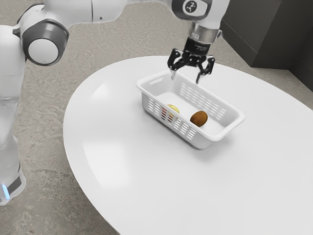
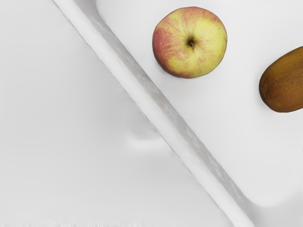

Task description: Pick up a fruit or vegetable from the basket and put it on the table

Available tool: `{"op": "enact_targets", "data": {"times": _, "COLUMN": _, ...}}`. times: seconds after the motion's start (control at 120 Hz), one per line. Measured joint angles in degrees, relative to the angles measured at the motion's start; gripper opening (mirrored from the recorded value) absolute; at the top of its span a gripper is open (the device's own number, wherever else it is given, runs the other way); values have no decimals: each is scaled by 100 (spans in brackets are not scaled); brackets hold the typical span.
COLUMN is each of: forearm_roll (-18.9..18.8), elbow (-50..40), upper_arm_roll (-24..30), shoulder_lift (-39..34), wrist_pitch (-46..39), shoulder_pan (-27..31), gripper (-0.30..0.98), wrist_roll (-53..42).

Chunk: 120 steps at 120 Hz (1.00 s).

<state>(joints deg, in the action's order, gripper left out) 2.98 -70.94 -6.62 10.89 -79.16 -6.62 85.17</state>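
Observation:
My gripper (image 1: 185,78) hangs above the far rim of the basket in the exterior view, its two fingers spread apart with nothing between them. The white slotted basket (image 1: 229,128) stands on the white table (image 1: 146,181). Inside it lie a yellow-red apple (image 1: 173,108), partly hidden by the near wall, and a brown kiwi (image 1: 199,118) toward the exterior view's right end. In the wrist view the apple (image 2: 190,42) shows whole with its stem up, and the kiwi (image 2: 285,84) is cut by the picture's edge. Both fruits lie apart from each other.
A long basket wall (image 2: 156,115) runs diagonally through the wrist view, between the fruits and the table surface (image 2: 61,142). The round table's edge (image 1: 74,147) curves past the arm's side. Dark cabinets (image 1: 274,36) stand on the floor beyond the table.

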Motion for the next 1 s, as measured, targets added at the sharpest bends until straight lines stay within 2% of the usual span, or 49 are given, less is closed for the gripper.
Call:
{"op": "enact_targets", "data": {"times": 0.1, "forearm_roll": 22, "elbow": 27, "upper_arm_roll": 26, "shoulder_lift": 18, "wrist_pitch": 12, "shoulder_pan": 13, "gripper": 69, "wrist_roll": 653}}
{"op": "enact_targets", "data": {"times": 0.225, "forearm_roll": 70, "elbow": 108, "upper_arm_roll": 361, "shoulder_lift": -40, "wrist_pitch": -27, "shoulder_pan": 18, "gripper": 69, "wrist_roll": 1346}}
{"op": "enact_targets", "data": {"times": 0.292, "forearm_roll": 132, "elbow": 118, "upper_arm_roll": 379, "shoulder_lift": -59, "wrist_pitch": -43, "shoulder_pan": 231, "gripper": 69, "wrist_roll": 1660}}
{"op": "enact_targets", "data": {"times": 0.417, "forearm_roll": 464, "elbow": 114, "upper_arm_roll": 383, "shoulder_lift": -6, "wrist_pitch": -61, "shoulder_pan": 996, "gripper": 69, "wrist_roll": 1981}}
{"op": "enact_targets", "data": {"times": 0.65, "forearm_roll": 670, "elbow": 113, "upper_arm_roll": 398, "shoulder_lift": 114, "wrist_pitch": -83, "shoulder_pan": 1049, "gripper": 69, "wrist_roll": 2409}}
{"op": "enact_targets", "data": {"times": 0.85, "forearm_roll": 715, "elbow": 113, "upper_arm_roll": 395, "shoulder_lift": 247, "wrist_pitch": -117, "shoulder_pan": 1101, "gripper": 69, "wrist_roll": 2531}}
{"op": "enact_targets", "data": {"times": 1.0, "forearm_roll": 546, "elbow": 115, "upper_arm_roll": 414, "shoulder_lift": 338, "wrist_pitch": -180, "shoulder_pan": 1234, "gripper": 69, "wrist_roll": 1503}}
